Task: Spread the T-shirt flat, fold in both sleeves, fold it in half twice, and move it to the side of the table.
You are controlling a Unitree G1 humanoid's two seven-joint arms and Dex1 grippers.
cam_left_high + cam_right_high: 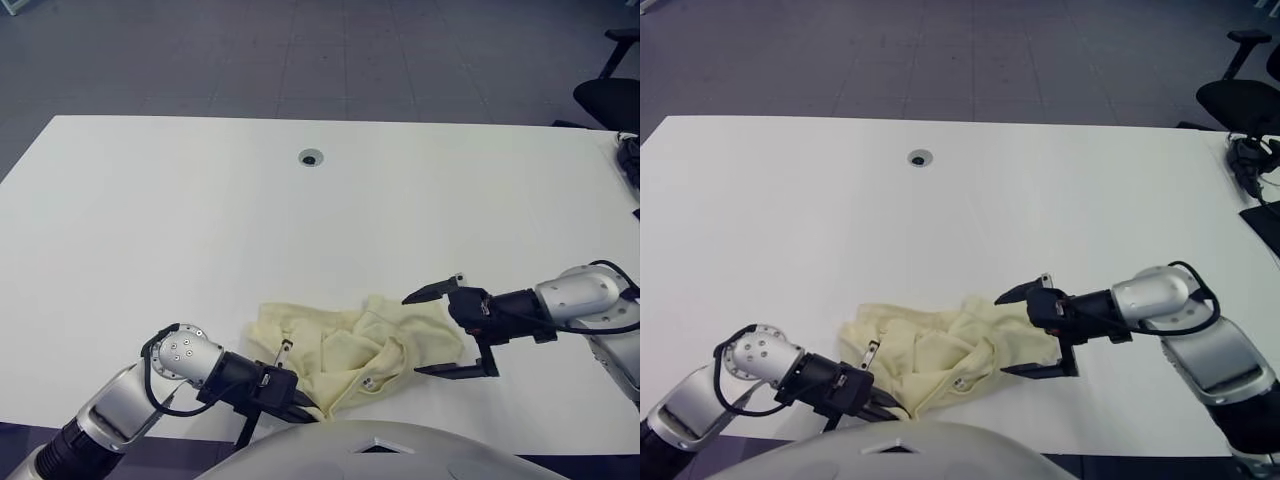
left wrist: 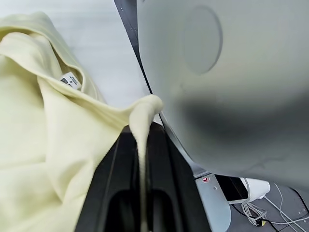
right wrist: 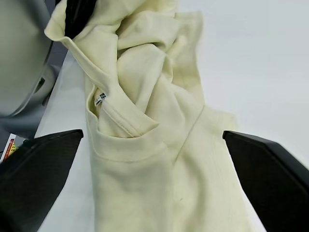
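Here the left gripper (image 1: 300,405) clamps a fold of the crumpled pale-yellow cloth T-shirt (image 1: 345,350) on the white worktop (image 1: 200,220), its far edge just before the wide-open, empty right gripper (image 1: 412,334).

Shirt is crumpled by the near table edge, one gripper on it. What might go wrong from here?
1. The left gripper pinches only a thin fold of the shirt; it may slip out under a pull.
2. The right gripper has its open jaws astride bunched layers, so closing may grab several at once.
3. The shirt lies close to the near edge of the table and might slide off.
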